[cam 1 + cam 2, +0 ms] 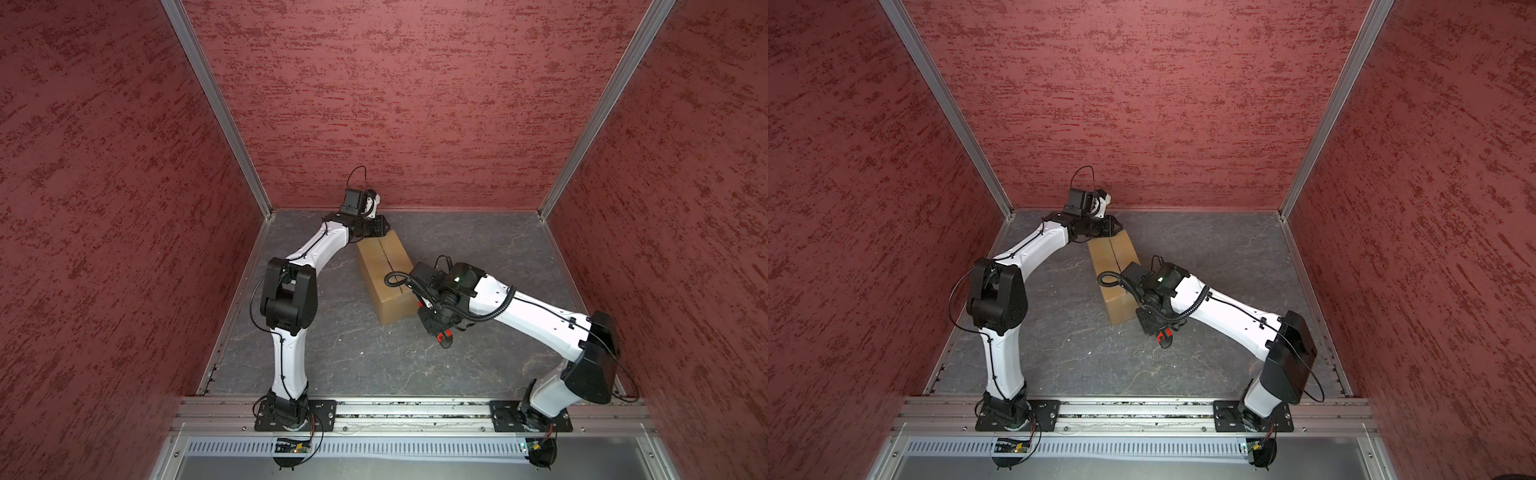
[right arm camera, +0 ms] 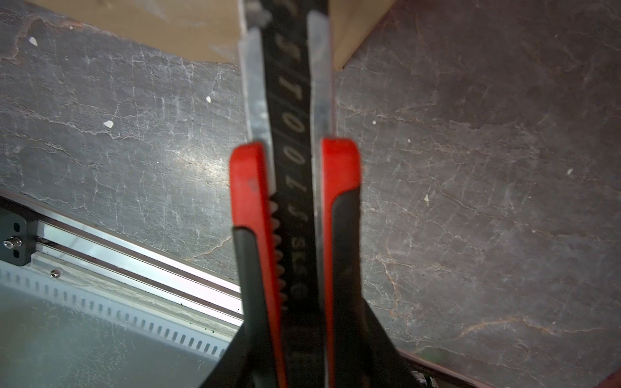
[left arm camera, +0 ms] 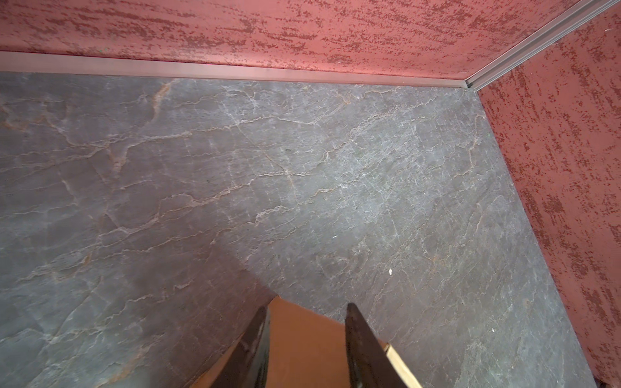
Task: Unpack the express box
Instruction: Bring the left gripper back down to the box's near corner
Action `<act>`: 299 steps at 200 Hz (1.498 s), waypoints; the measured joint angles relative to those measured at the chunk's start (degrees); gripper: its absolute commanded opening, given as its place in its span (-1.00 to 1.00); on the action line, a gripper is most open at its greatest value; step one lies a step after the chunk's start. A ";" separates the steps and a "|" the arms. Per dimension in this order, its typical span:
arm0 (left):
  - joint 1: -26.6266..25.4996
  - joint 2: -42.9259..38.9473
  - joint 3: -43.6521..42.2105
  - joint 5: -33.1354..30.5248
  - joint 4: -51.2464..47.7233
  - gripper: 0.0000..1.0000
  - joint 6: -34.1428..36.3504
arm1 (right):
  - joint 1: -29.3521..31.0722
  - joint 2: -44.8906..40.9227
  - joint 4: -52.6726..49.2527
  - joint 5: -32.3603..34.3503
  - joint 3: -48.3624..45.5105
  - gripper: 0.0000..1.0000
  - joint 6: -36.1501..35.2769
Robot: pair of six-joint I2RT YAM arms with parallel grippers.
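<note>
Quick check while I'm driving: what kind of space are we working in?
Probably a lab robot cell, not a home: red textured panels in aluminium framing, arms bolted to a rail, slate-look tabletop.

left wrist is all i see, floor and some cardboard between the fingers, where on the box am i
Observer: Your left end effector sits over the far end of the box.
Operator: is the box open yet
Observer: No, its top lies flat, shut along a centre seam.
Operator: and the right end effector
Observer: The right end effector holds a red and black knife at the box's near end.
</note>
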 measured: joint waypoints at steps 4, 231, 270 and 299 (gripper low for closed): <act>-0.07 -0.09 -0.09 0.07 0.02 -0.25 -0.02 | -0.02 0.00 0.00 0.00 0.00 -0.91 0.00; 6.51 -45.90 -36.48 1.46 -2.84 -0.23 -6.56 | -0.33 0.07 0.79 -0.04 -0.02 -0.91 0.00; 3.48 -51.25 -45.46 -0.37 -7.50 -0.28 -7.28 | -0.33 0.07 0.76 -0.02 -0.02 -0.91 0.00; 1.16 -52.39 -48.70 -1.44 -8.61 -0.28 -8.31 | -0.33 0.07 0.76 -0.04 -0.02 -0.91 0.00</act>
